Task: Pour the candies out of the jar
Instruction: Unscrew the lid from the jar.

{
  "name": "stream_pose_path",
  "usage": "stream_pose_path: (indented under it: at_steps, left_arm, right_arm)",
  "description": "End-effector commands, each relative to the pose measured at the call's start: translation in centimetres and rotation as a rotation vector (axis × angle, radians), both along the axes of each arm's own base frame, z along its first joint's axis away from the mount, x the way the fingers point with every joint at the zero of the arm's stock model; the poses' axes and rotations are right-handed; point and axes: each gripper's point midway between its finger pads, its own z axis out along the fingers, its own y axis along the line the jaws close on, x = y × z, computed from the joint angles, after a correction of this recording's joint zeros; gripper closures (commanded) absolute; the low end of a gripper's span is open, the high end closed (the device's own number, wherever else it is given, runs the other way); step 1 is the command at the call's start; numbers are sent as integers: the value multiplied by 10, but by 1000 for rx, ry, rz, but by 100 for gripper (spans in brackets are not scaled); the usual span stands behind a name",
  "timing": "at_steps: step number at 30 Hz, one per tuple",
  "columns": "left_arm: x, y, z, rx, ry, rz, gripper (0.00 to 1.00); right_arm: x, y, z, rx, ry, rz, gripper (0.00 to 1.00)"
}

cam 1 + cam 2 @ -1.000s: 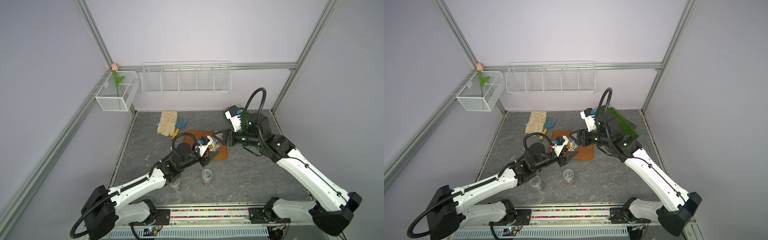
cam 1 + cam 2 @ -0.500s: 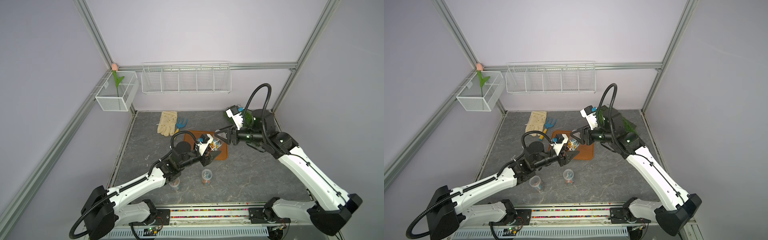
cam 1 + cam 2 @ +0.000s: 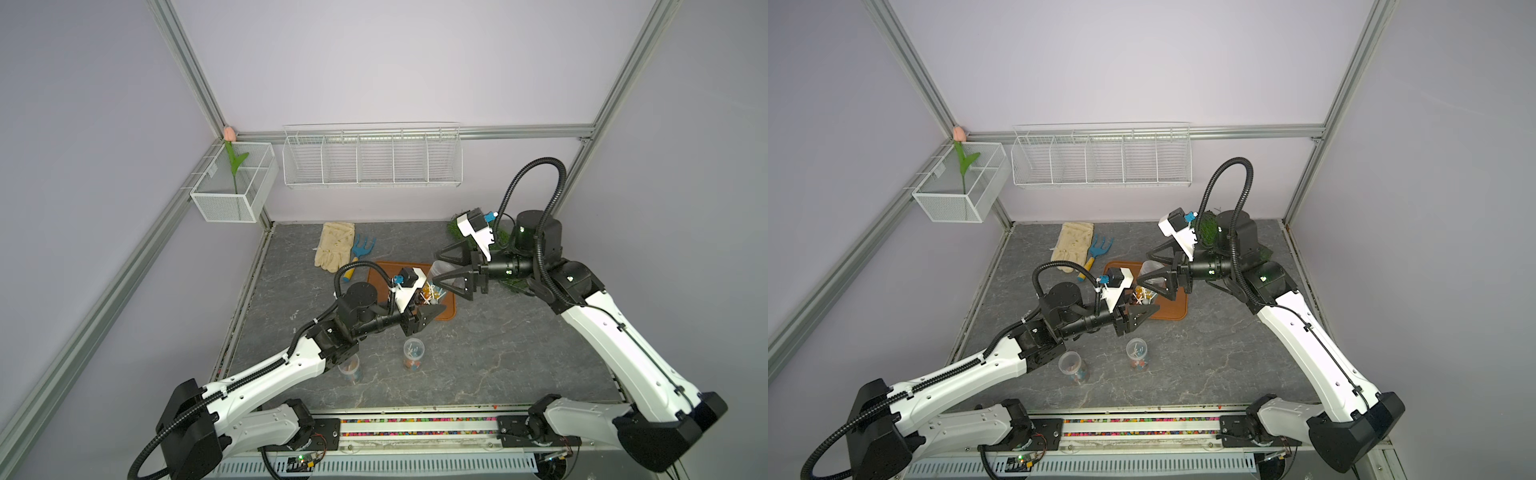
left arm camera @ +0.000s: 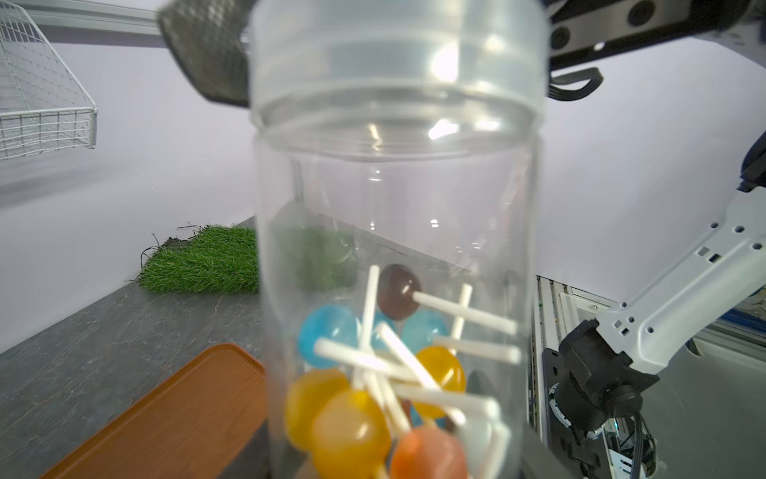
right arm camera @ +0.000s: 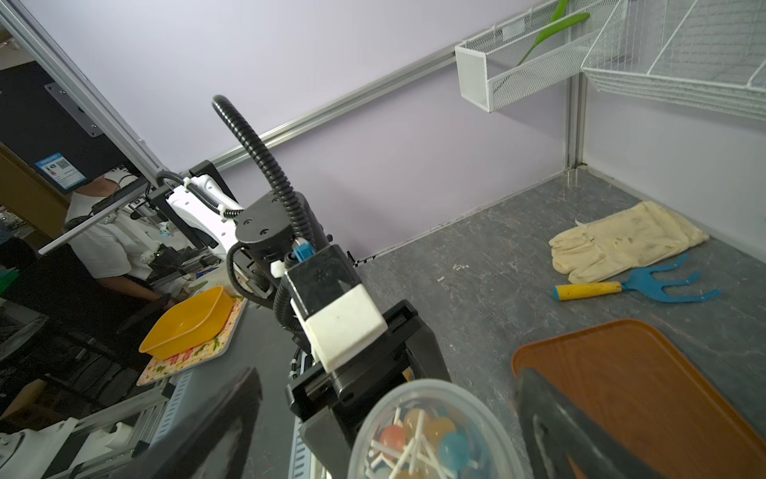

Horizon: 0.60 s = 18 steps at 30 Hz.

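Observation:
A clear plastic jar (image 4: 393, 207) is held upright above the brown tray (image 3: 446, 309), with my left gripper (image 3: 428, 311) shut on its lower part. The candies (image 4: 373, 373), blue, orange and brown lollipops on white sticks, lie heaped in its bottom. A translucent lid (image 5: 431, 431) sits on top of the jar, and the candies (image 5: 418, 439) show through it. My right gripper (image 3: 441, 270) is open, with one of its fingers (image 5: 215, 414) on each side of the lid and a gap to it on both sides.
Two more small jars (image 3: 413, 353) (image 3: 350, 368) stand on the table in front of the tray. A cream glove (image 3: 334, 245) and a blue hand rake (image 3: 361, 249) lie behind it. A green grass mat (image 3: 505, 237) is under the right arm. Wire baskets (image 3: 372, 156) hang on the back wall.
My right gripper's jaws have spread wide off the lid, which they were closed on before. The left gripper still holds the jar in nearly the same place.

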Motion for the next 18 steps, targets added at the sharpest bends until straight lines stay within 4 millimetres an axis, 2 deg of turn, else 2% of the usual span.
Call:
stream_pose_path:
  at_steps: [1,4,8,13,18]
  left_arm:
    - [3,0,6,-35,-14,22,58]
    - [5,0,6,-34,-22,29,58]
    - [8,-1,4,-21,-29,42,58]
    - [10,0,1,-9,-36,53,58]
    - [10,0,2,-10,-40,57,58]
  right_arm:
    - [0,-6,28,69,11,-73,5]
    - [13,-18,25,35,62,-227,5]
    - [22,-35,5,-72,125,-392,2]
    - [11,-32,-8,-119,151,-402,1]
    - [10,-27,-22,-166,172,-416,1]
